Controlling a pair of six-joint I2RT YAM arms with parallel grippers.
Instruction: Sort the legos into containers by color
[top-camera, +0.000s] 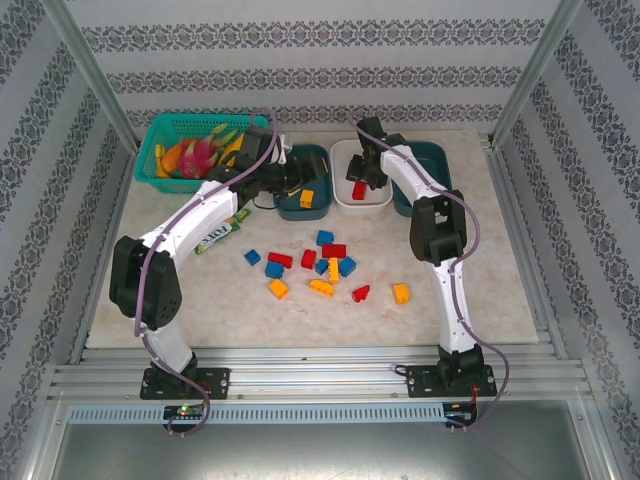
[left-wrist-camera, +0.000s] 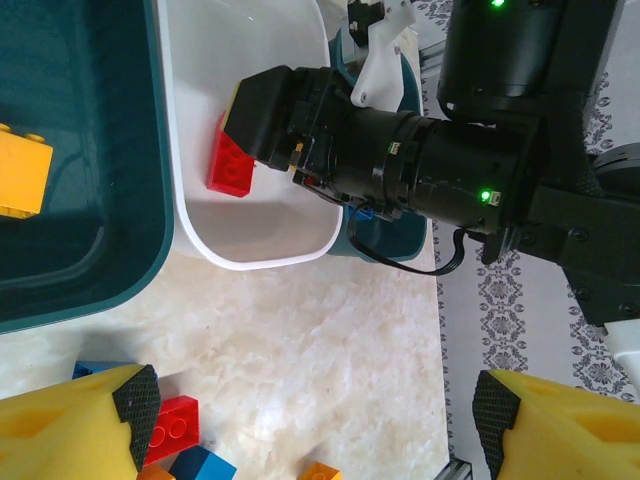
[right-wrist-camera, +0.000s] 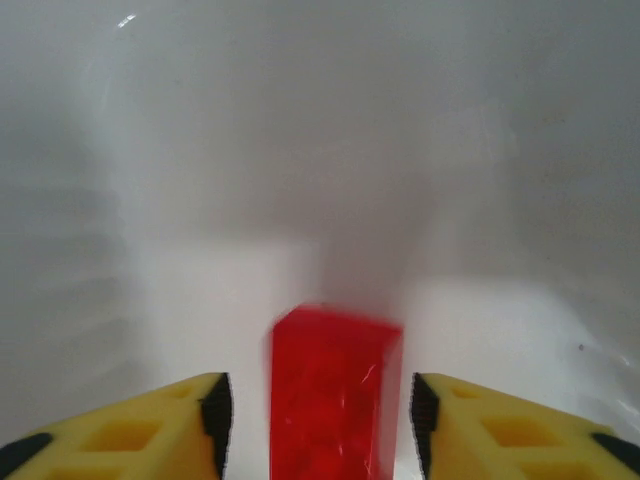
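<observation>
Now your right gripper (right-wrist-camera: 318, 410), fingers parted, straddles the red plastic brick (right-wrist-camera: 335, 380) inside the white plastic tub (right-wrist-camera: 300, 150); your left gripper (left-wrist-camera: 315, 405) gapes empty.

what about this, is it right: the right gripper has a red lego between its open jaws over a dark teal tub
Wrong tub colour: it is the white tub, not a dark teal one. The right wrist view shows the red lego between the open jaws of the right gripper, over white plastic.
</observation>
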